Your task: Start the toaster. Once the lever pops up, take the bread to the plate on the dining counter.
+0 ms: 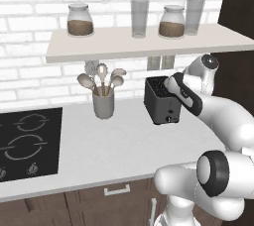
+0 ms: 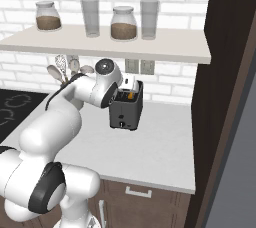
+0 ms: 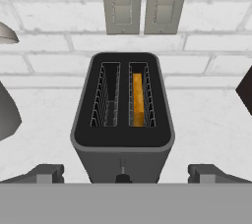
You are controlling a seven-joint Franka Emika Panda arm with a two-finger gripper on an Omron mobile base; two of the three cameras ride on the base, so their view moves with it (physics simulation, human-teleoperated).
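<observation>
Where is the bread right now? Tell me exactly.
The bread stands on edge inside the right-hand slot of the toaster in the hand view, below the two wall outlets; the left slot is empty.

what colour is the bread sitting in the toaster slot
Golden orange-tan. The bread stands in one slot of the dark grey toaster, clearest in the hand view.

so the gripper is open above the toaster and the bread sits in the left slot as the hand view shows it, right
Not quite. The gripper is open above the toaster, but the bread sits in the right slot as the hand view shows it; the left slot shows only its bare wire guides.
</observation>
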